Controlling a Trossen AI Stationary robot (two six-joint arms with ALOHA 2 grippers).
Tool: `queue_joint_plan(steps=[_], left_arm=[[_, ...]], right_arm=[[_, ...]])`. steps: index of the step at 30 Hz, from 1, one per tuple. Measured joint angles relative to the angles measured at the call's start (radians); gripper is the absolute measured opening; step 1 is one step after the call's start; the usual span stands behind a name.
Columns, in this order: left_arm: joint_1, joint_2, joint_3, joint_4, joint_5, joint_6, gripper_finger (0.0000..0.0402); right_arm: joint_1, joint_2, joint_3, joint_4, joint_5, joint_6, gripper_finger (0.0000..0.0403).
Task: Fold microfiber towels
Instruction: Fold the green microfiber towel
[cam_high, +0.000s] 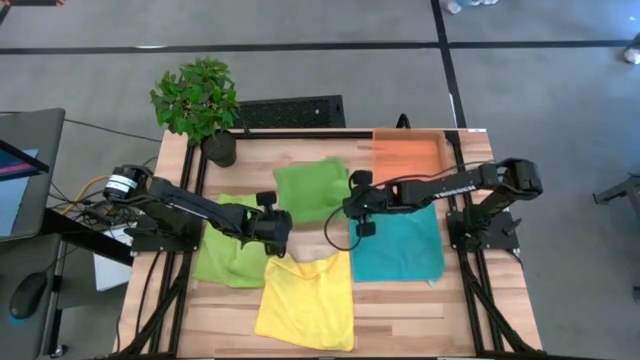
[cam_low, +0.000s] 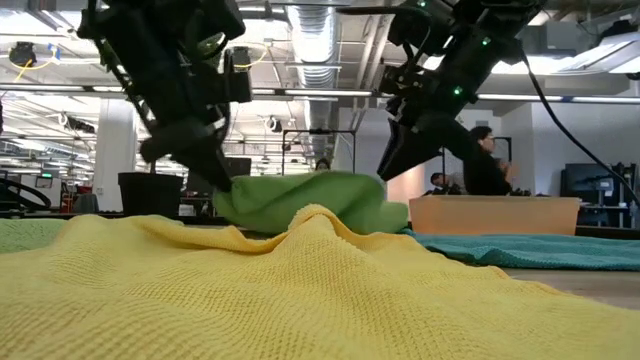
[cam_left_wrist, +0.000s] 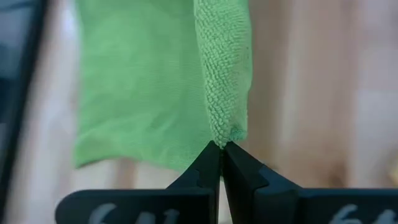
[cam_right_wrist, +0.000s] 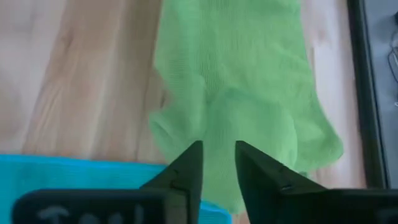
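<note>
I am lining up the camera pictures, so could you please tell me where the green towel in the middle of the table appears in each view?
High view: the middle green towel lies between both grippers, beside the orange tray.
Low view: it bunches at centre, behind the yellow towel.
Left wrist view: its edge sits pinched in the left gripper.
Right wrist view: it fills the centre.
Shared landmark: the teal towel.

Illumination even and bright from overhead, the tabletop (cam_high: 400, 300) evenly lit in the high view with only soft, short shadows under the arms. Low view backlit by ceiling fixtures (cam_low: 320, 20), both arms reduced to near silhouettes, the yellow towel (cam_low: 300, 290) blurred in the nearest foreground. Left wrist view soft on the wood and sharp on the green towel (cam_left_wrist: 224, 68) weave; right wrist view mildly soft throughout, without glare.
</note>
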Motion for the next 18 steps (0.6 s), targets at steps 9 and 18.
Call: queue_joint_plan(steps=[9,18], left_arm=[[-0.001,0.007,0.000,-0.064,0.158,0.001,0.0000],[-0.001,0.007,0.000,-0.073,0.158,0.002,0.0000]], right_arm=[[0.011,0.000,0.000,0.030,0.001,-0.030,0.0189],[-0.060,0.000,0.000,0.110,-0.131,-0.186,0.0190]])
